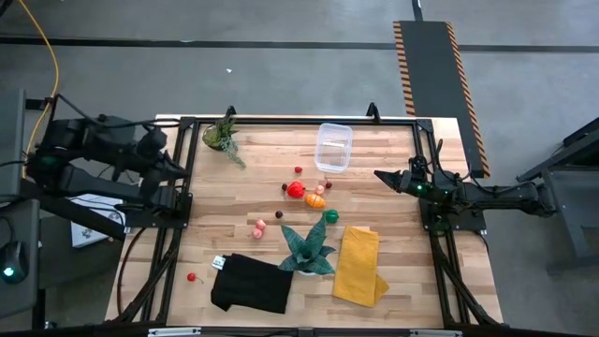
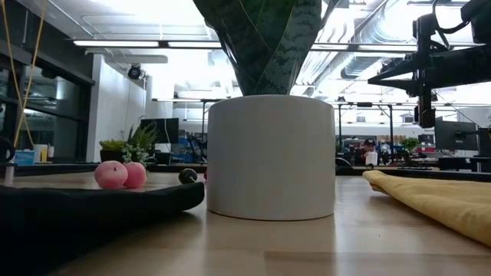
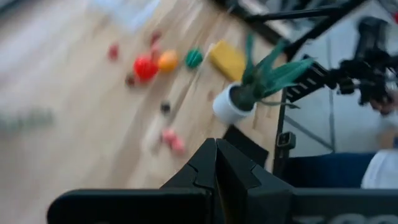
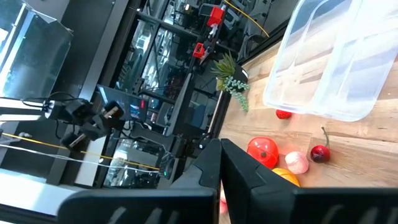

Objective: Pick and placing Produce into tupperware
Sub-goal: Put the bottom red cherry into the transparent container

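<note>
While both pincers sit closed on nothing at opposite desk edges, the left pincer and right pincer flank the produce, scattered on the desk between them. The tupperware, empty, lies near the right pincer, just beyond the red and orange pieces.
</note>
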{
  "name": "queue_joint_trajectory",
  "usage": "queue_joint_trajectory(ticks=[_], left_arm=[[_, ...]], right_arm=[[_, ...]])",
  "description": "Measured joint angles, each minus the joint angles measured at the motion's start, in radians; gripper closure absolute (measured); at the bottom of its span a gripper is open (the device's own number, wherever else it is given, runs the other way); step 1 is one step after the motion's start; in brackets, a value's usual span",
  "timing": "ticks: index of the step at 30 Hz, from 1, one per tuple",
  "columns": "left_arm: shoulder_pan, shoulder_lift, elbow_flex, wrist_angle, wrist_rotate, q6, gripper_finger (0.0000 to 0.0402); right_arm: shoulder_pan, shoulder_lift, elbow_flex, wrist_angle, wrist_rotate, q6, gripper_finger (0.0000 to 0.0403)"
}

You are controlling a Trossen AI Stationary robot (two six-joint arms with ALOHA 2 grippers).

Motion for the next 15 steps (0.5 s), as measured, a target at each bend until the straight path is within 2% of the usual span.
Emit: queue_joint_trajectory(ticks=[6,11,15], left_arm=[[0.000,0.038,-0.002,-0.191,0.012,-0.339,0.0401],[0.000,0.021,-0.037,-0.177,0.112,-0.469,0.0401],[0.000,-0.004,-0.037,-0.171,0.134,-0.568,0.0401]], right_arm=[[0.000,0.000,0.000,-0.006,0.000,0.000,0.0403],[0.000,0.000,0.000,-0.011,-0.002,-0.017,0.0403],[0.000,0.000,0.000,-0.011,-0.026,-0.030,0.0403]])
